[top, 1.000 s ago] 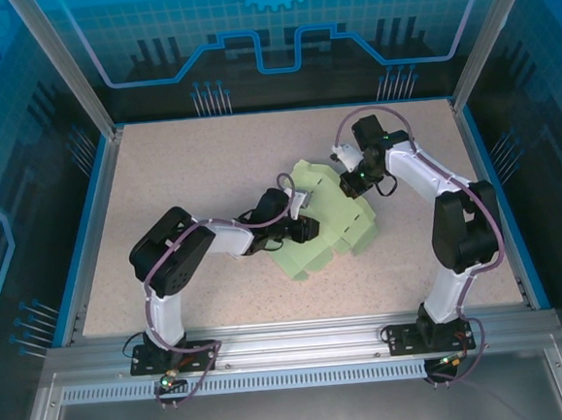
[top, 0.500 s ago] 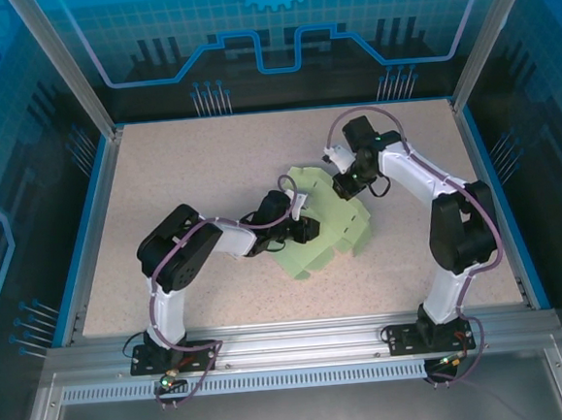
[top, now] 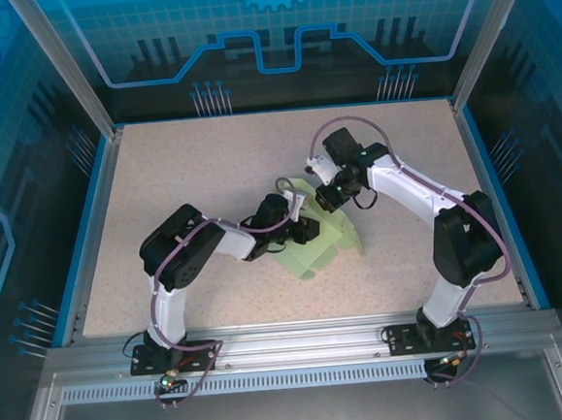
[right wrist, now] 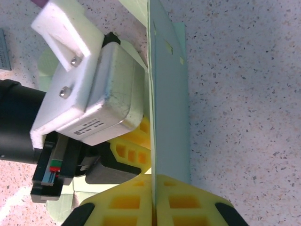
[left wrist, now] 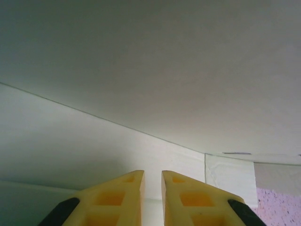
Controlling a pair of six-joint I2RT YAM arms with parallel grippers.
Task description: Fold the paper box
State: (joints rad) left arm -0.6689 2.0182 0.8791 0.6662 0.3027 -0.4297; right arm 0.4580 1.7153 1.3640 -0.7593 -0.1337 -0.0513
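The paper box [top: 328, 241] is a pale mint-green cardboard sheet in the middle of the table, one panel raised on edge. My right gripper [top: 324, 201] comes from the far right and, in the right wrist view, the right gripper [right wrist: 152, 178] is shut on that upright panel [right wrist: 169, 94]. My left gripper [top: 308, 229] lies low on the flat part, just left of the panel, one yellow finger [right wrist: 135, 141] beside it. In the left wrist view the left gripper [left wrist: 153, 172] points at the crease of the paper box [left wrist: 141, 70]. Its fingers are nearly together, with pale card in the slim gap.
The speckled table [top: 191, 178] has free room on all sides of the sheet. A blue rim [top: 88, 235] and aluminium posts [top: 60, 62] bound it. Both arm bases sit on the metal rail [top: 301, 340] at the near edge.
My right gripper has swung left toward the left gripper with the panel, standing it up. The sheet's footprint has narrowed from the right. The left arm has hardly moved.
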